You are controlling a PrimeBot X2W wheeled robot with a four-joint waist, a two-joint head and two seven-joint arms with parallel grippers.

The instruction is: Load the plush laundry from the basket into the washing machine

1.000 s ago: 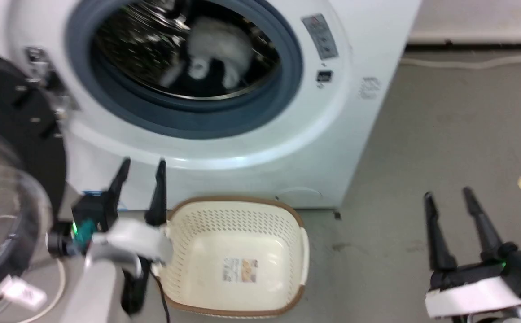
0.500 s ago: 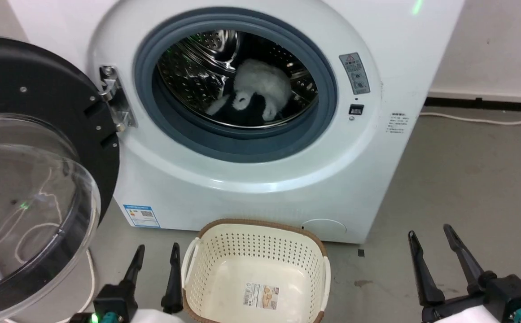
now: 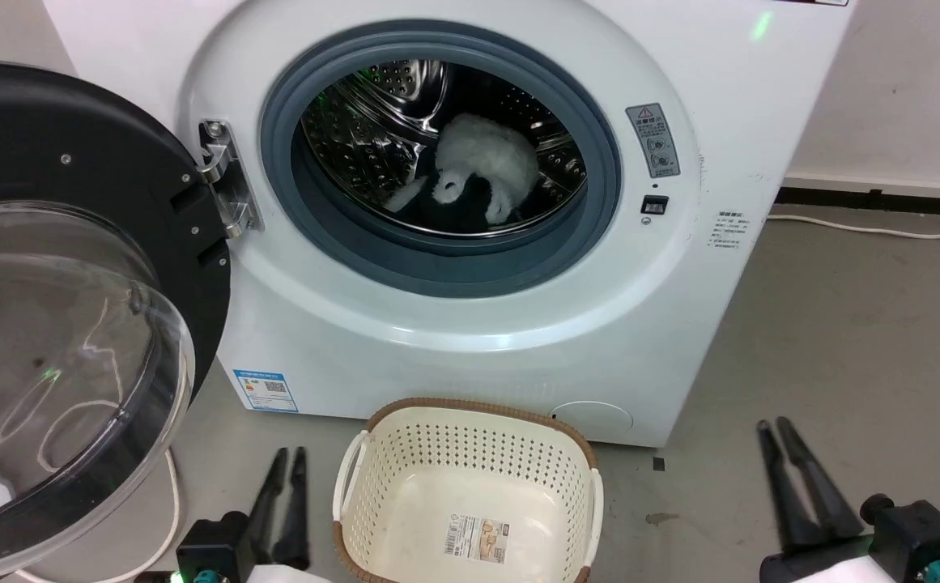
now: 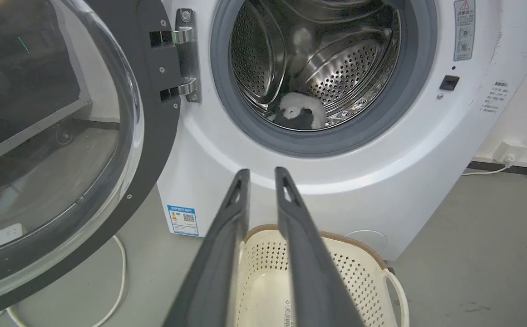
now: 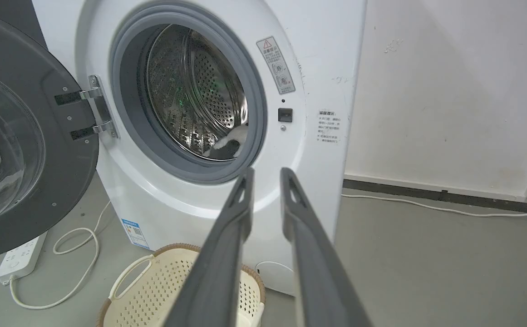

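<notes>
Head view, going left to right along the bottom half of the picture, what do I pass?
Open washer door → left gripper → basket → right gripper.

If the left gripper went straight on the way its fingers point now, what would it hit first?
Most likely the white front-loading washing machine: the left gripper aims at its front panel just below the grey rubber ring. The cream perforated basket lies under that line. Depth is unclear.
</notes>
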